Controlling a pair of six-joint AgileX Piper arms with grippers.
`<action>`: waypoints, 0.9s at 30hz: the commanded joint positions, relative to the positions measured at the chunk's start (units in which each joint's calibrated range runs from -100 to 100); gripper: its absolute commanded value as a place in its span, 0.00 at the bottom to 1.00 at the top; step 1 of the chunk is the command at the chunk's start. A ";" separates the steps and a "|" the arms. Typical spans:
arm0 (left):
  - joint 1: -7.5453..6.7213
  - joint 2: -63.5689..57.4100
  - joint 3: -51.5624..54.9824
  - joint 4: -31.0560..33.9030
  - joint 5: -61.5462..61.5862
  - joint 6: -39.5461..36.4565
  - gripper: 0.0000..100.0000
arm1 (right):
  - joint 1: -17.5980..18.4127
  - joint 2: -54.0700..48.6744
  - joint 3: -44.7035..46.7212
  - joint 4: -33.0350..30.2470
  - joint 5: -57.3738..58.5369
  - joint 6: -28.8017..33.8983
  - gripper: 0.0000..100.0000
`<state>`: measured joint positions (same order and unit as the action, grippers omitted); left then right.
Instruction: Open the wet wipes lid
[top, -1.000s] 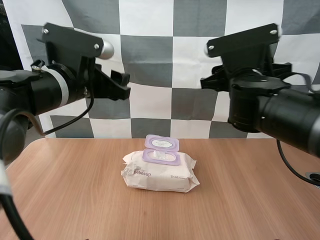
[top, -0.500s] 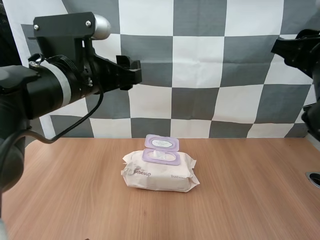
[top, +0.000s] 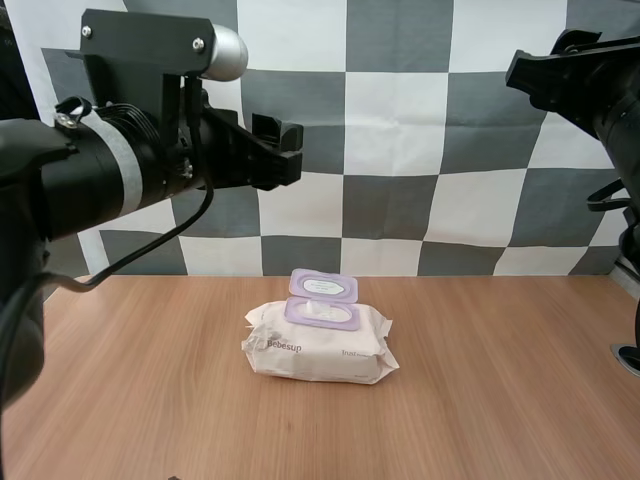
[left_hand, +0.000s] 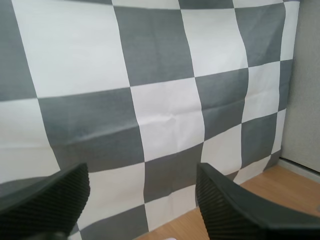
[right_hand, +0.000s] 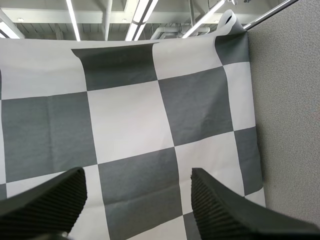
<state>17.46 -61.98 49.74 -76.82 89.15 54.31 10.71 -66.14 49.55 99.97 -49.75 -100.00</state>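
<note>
while the pack of wet wipes (top: 318, 343) lies flat near the middle of the wooden table (top: 130, 400), its purple lid (top: 323, 287) stands flipped up at the far edge of the pack, and the oval opening (top: 322, 314) below it shows white. the left gripper (left_hand: 142, 200) hangs high above the table, well apart from the pack, its two ribbed fingers spread wide with nothing between them. the right gripper (right_hand: 137, 200) is high too, its fingers spread wide and empty.
</note>
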 joint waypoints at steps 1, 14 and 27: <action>-1.97 -5.98 0.03 -0.06 -12.27 0.02 1.00 | -0.03 0.01 0.06 0.03 0.11 0.00 0.99; -9.45 -20.66 2.14 -0.28 -21.25 0.02 1.00 | -2.24 -18.67 27.17 0.03 0.31 0.00 0.99; -9.45 -32.34 12.64 17.33 -21.05 -1.41 1.00 | -6.67 -31.38 43.38 0.03 -0.23 0.00 0.99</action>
<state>8.00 -94.18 62.02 -70.30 69.28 55.07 4.57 -95.86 90.93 100.00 -49.95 -100.00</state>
